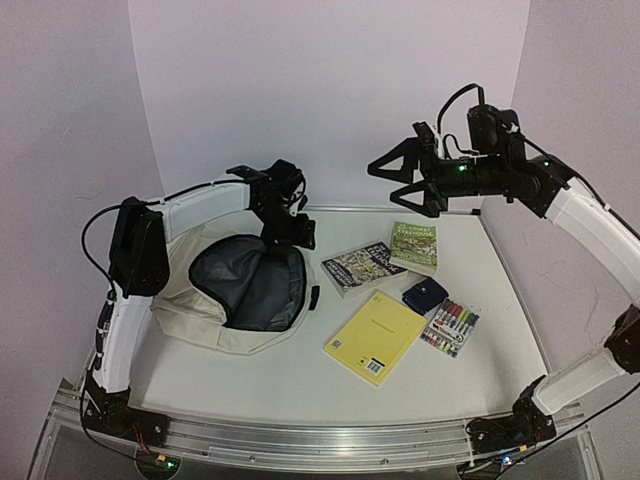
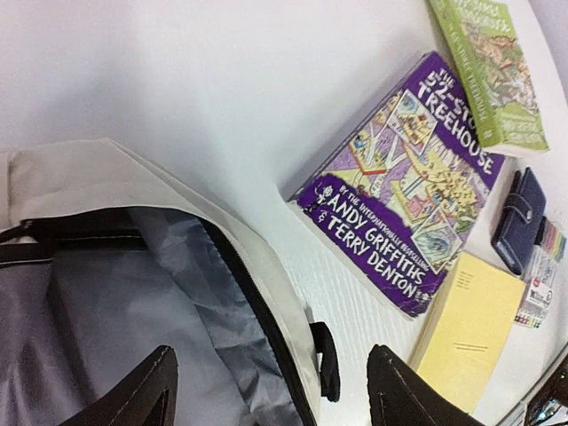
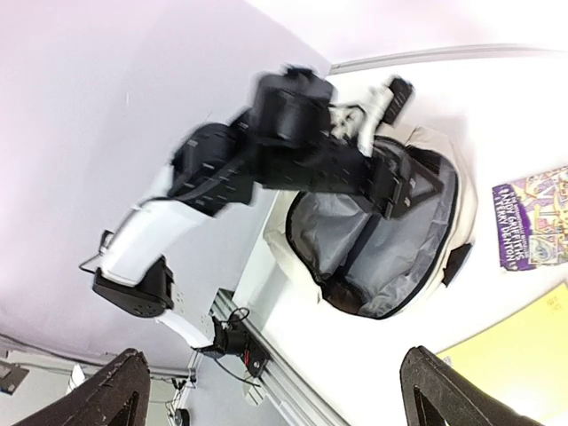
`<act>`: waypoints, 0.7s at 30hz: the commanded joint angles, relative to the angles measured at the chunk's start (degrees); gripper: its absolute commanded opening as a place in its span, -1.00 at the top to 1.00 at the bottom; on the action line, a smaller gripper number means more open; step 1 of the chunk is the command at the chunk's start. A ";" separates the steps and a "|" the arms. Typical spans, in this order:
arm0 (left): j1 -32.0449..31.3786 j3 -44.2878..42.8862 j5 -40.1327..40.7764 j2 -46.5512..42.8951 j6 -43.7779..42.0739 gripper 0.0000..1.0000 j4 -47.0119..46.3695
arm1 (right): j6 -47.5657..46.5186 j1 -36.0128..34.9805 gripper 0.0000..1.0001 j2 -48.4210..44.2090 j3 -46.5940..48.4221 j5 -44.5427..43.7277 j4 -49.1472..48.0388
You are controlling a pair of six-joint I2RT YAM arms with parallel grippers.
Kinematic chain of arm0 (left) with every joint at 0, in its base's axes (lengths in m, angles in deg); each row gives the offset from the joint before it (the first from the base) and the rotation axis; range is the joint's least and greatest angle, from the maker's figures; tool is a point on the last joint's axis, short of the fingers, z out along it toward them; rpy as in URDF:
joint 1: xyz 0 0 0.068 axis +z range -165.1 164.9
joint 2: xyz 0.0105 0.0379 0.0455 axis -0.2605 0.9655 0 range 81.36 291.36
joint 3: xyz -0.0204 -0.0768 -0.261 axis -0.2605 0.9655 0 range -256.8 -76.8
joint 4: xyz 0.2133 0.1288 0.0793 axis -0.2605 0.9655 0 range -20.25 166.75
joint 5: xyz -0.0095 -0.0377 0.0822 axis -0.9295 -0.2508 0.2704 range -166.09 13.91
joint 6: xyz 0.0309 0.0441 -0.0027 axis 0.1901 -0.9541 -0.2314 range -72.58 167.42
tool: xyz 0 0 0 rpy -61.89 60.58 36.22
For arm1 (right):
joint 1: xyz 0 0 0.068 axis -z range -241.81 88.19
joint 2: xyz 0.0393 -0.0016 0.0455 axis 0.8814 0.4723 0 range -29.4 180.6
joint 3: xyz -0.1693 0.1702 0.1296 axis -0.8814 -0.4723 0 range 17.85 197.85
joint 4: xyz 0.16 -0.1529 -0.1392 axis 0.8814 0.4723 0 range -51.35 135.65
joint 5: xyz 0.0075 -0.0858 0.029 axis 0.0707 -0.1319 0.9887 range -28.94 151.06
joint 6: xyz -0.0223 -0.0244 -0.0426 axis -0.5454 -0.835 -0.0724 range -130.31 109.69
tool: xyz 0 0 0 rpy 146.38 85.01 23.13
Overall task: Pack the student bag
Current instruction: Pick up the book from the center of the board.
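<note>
The student bag [image 1: 190,315] lies on the table's [image 1: 300,390] left side, mouth gaping on grey lining. The left claw [image 2: 275,395] hangs over that mouth, spread and empty. The right claw [image 1: 392,182] hovers wide, high near the green book [image 1: 414,247]. Unheld, the soft rim may sag, so a book corner could snag the zip.

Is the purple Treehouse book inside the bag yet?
No, the purple book lies flat on the table beside the open student bag, outside its opening.
</note>
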 commanded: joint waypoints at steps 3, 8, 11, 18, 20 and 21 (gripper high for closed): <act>-0.15 -2.46 -1.56 0.24 -0.91 -0.47 0.89 | -3.79 2.99 -0.97 -0.41 1.39 -5.98 2.62; -0.11 0.86 -1.49 -2.65 -0.68 -0.47 -0.12 | -13.42 17.84 -0.97 5.85 -2.87 0.56 2.48; -0.18 3.23 -2.49 -5.52 -0.14 -0.47 -1.18 | -16.87 25.83 -0.96 13.53 -2.04 3.43 2.48; -0.19 8.52 -3.28 -9.44 0.19 -0.47 -3.46 | -23.67 33.68 -0.96 29.41 0.34 4.65 2.39; -0.19 9.47 -3.49 -9.74 0.19 -0.47 -4.12 | -24.70 34.05 -0.91 34.18 2.16 4.72 2.38; -0.19 9.64 -3.53 -9.75 0.17 -0.47 -4.26 | -25.03 34.06 -0.89 36.37 2.93 4.86 2.41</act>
